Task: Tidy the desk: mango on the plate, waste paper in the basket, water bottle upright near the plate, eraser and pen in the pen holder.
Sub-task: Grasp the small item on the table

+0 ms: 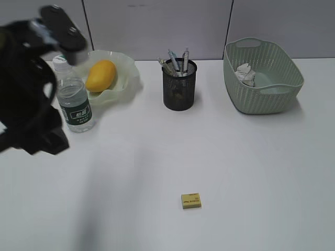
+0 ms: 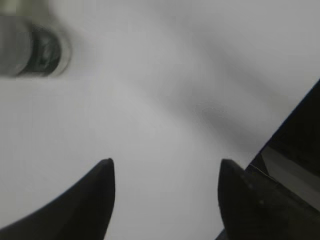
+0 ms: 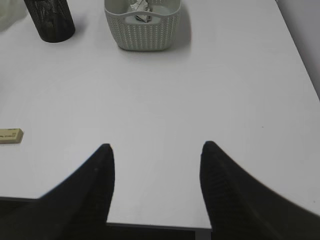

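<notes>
Exterior view: white desk [image 1: 157, 172] seen at a slant from above, grey panels behind.
Mango [image 1: 100, 75]: lying in the wavy-rimmed plate [image 1: 125, 70], far left of the desk.
Water bottle [image 1: 74, 98]: upright, white cap on, just in front of the plate and left of the mango.
Pen holder [image 1: 179, 84]: mid-back of the desk, several pens [image 1: 175, 61] standing in it, tips above the rim.
Basket [image 1: 261, 76]: far right at the back, waste paper [image 1: 245, 74] lying inside against its left wall.
Eraser [image 1: 191, 200]: small yellow block, flat on the desk near the front, well apart from the pen holder.
Left gripper [image 2: 165, 175]: fingers spread wide, nothing between them, blurred over bare desk; arm dark and blurred at the left edge, beside the bottle.
Right gripper [image 3: 155, 160]: fingers wide apart, empty, above the near desk edge; eraser [image 3: 10, 135] off to its left, basket [image 3: 142, 27] and pen holder [image 3: 50, 20] far ahead.
</notes>
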Robot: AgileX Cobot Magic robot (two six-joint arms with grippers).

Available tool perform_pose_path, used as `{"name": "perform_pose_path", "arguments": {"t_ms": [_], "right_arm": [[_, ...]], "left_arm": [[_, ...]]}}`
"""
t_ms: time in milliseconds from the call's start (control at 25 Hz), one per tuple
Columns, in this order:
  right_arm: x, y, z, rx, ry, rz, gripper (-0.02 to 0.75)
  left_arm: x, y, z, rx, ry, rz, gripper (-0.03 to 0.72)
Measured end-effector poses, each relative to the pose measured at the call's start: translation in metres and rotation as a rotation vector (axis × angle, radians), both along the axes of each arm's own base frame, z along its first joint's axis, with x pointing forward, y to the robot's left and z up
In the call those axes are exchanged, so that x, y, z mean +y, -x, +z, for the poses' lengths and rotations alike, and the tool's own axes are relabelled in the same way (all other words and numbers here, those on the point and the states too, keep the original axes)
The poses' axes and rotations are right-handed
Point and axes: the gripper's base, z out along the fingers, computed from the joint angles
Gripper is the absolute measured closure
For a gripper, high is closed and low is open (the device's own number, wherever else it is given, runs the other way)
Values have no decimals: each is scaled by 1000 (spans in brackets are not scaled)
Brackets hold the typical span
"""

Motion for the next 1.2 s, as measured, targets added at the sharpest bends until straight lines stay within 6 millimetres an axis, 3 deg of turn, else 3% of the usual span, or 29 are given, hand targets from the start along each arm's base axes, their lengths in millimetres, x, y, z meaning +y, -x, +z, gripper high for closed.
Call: {"name": "perform_pose_path", "arguments": {"t_ms": [280, 560, 960, 1200], "right_arm": [[0, 0, 0, 0, 0, 0, 300], [0, 0, 0, -1, 0, 0, 300], [0, 0, 0, -1, 0, 0, 300], [0, 0, 0, -1, 0, 0, 300]], "left_arm": [[-71, -5, -41, 63, -2, -299, 197], [-122, -16, -73, 56, 62, -519, 197], [-167, -29, -123, 127, 111, -625, 214], [-175, -29, -150, 165, 99, -620, 218]]}}
